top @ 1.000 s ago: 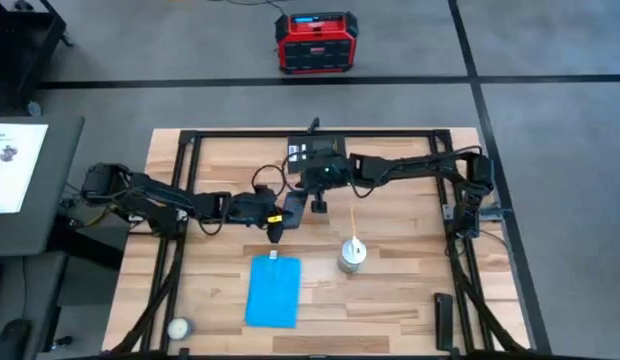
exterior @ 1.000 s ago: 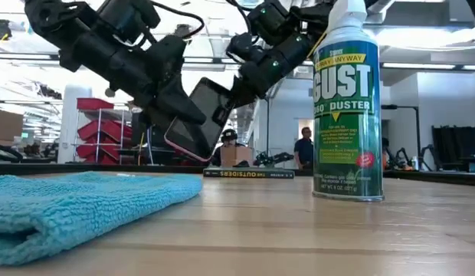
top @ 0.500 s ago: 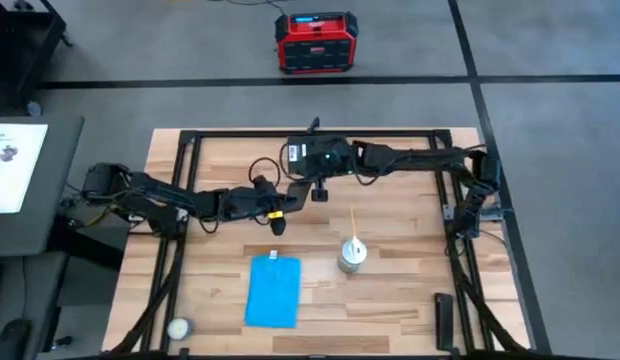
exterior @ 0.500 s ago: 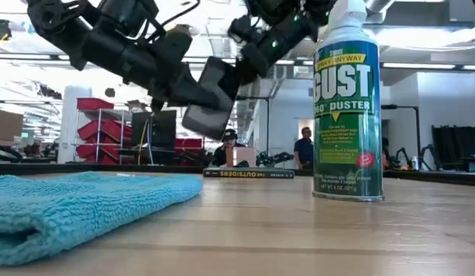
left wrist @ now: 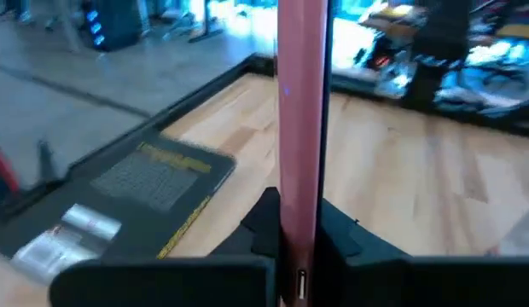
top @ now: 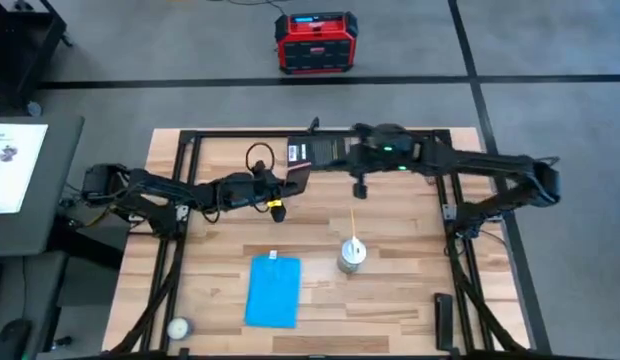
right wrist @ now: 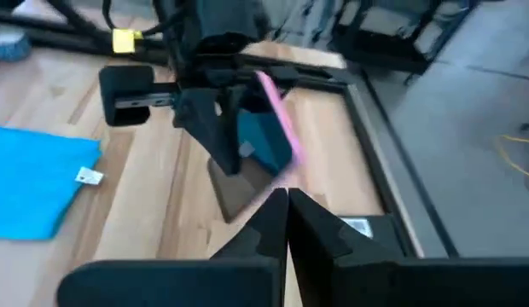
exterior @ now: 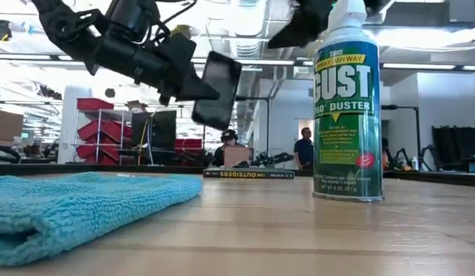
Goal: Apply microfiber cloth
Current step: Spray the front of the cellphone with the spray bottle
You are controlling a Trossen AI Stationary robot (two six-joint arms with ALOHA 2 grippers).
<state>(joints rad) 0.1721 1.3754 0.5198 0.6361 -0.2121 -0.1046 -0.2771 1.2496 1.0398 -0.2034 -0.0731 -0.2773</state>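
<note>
Overhead, the left gripper pinches the phone above the table's far middle, farther from the microfiber cloth than half a second ago. That cloth lies flat near the front edge, left of the duster can, unmoved. The right gripper has let the phone go and swung rightward; it now hangs just beyond the can's straw, apart from the phone.

From table height, the phone sits higher than before, tilted, clamped at its left edge by the left gripper. The right arm has withdrawn behind the can. The cloth fills the near left, rumpled on the wood.

Through the left wrist camera, the phone's pink edge stands upright between the fingers, with a book on the table beyond.

Through the right wrist camera, the right gripper's own fingers are pressed together on nothing; beyond them the left gripper holds the phone, and the cloth with its white tag lies aside.
</note>
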